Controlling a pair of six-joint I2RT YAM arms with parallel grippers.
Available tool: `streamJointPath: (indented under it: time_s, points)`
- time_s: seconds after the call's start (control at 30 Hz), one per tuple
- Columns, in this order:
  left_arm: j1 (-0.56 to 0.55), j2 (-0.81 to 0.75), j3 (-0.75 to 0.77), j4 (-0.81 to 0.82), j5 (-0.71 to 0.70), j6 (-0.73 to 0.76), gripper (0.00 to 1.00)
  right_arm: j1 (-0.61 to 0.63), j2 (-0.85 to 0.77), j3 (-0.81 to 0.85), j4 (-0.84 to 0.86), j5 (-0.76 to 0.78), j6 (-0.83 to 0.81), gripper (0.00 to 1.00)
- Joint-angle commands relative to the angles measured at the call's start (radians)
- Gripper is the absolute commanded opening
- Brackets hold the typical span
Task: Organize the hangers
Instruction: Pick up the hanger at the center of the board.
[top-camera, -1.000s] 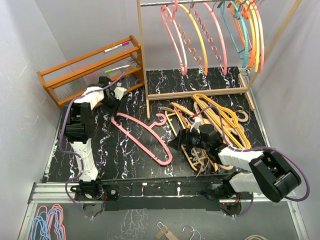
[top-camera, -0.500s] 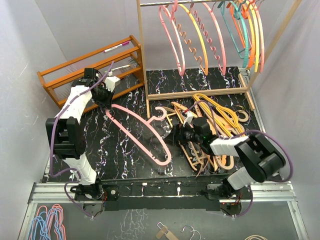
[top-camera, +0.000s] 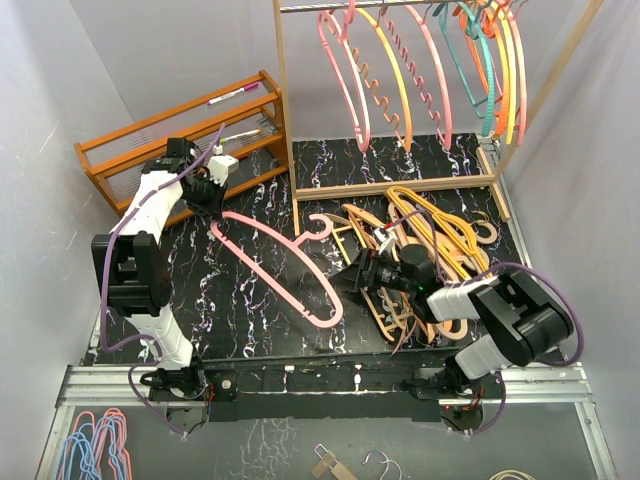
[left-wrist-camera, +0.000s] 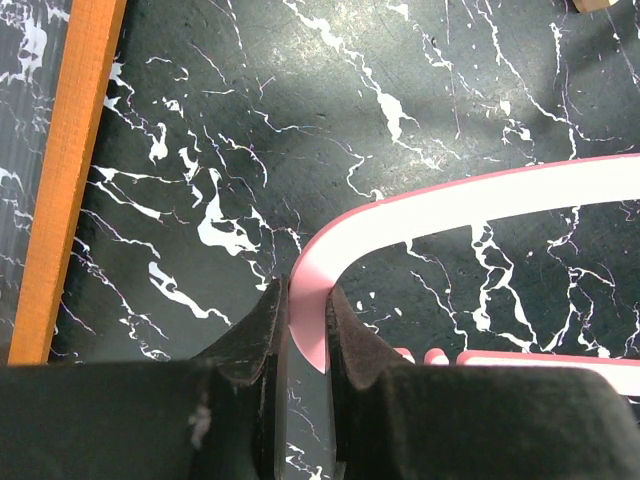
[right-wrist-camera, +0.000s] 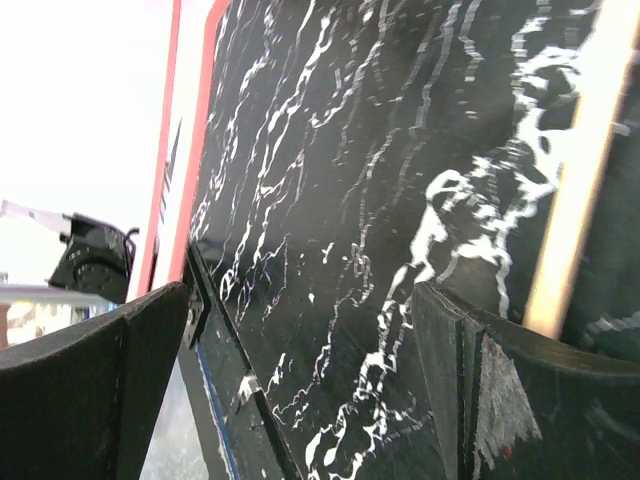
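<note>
- The pink hanger (left-wrist-camera: 480, 200) is pinched at its rounded corner by the left gripper (left-wrist-camera: 305, 315), above the black table (top-camera: 200, 300); its hook is cut off in the wrist view.
- The right gripper (right-wrist-camera: 300, 340) is spread wide, with nothing in it.
- The tangled hangers (top-camera: 440, 235) are partly hidden by the right arm.
- The hung hangers (top-camera: 400, 70) are cropped at the top.

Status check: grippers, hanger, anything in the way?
Left gripper shut on pink hanger corner. Right gripper open, empty, at the pile. Frame post close beside the hook.
</note>
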Motion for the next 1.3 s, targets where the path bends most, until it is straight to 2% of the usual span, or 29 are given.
streamJointPath:
  time_s: [0.0,0.13,0.43,0.53,0.67,0.77,0.87,0.93,1.03,1.07,1.17,1.2,1.23,1.27]
  points:
    - [0.009,-0.042,0.02,-0.008,0.043,-0.024,0.0,-0.063,-0.087,-0.074,0.091,0.091,0.1,0.99]
    - [0.009,-0.049,0.031,-0.002,0.045,-0.036,0.0,-0.082,-0.087,-0.106,0.153,0.064,0.154,0.99]
    - [0.009,-0.033,0.078,0.003,0.062,-0.068,0.0,-0.081,0.07,-0.156,0.552,-0.091,0.358,0.97]
    - [0.009,-0.026,0.082,0.013,0.063,-0.079,0.0,-0.068,0.092,-0.149,0.589,-0.107,0.38,0.97]
    - [0.008,-0.016,0.096,0.018,0.07,-0.092,0.0,-0.036,0.079,-0.126,0.554,-0.101,0.363,0.95]
    - [0.008,-0.006,0.107,0.027,0.069,-0.102,0.0,-0.027,0.078,-0.113,0.54,-0.103,0.358,0.84]
    - [0.008,0.002,0.118,0.037,0.062,-0.113,0.0,-0.018,0.089,-0.105,0.555,-0.112,0.366,0.65]
    - [0.009,0.007,0.129,0.046,0.058,-0.123,0.0,-0.016,0.094,-0.112,0.576,-0.107,0.376,0.48]
    - [0.009,0.016,0.139,0.054,0.061,-0.135,0.0,-0.017,0.085,-0.115,0.587,-0.089,0.381,0.17]
    - [0.009,0.02,0.142,0.053,0.062,-0.138,0.0,-0.016,0.073,-0.118,0.582,-0.076,0.382,0.09]
    - [0.009,0.026,0.164,0.025,0.071,-0.147,0.0,-0.016,-0.01,-0.122,0.497,-0.03,0.359,0.08]
    - [0.008,0.031,0.183,-0.002,0.076,-0.148,0.05,-0.016,-0.059,-0.11,0.42,-0.015,0.329,0.08]
    - [0.009,0.032,0.203,-0.028,0.079,-0.15,0.24,-0.013,-0.115,-0.09,0.301,0.002,0.279,0.08]
    - [0.009,0.03,0.221,-0.048,0.079,-0.153,0.57,-0.011,-0.195,-0.063,0.156,0.029,0.221,0.08]
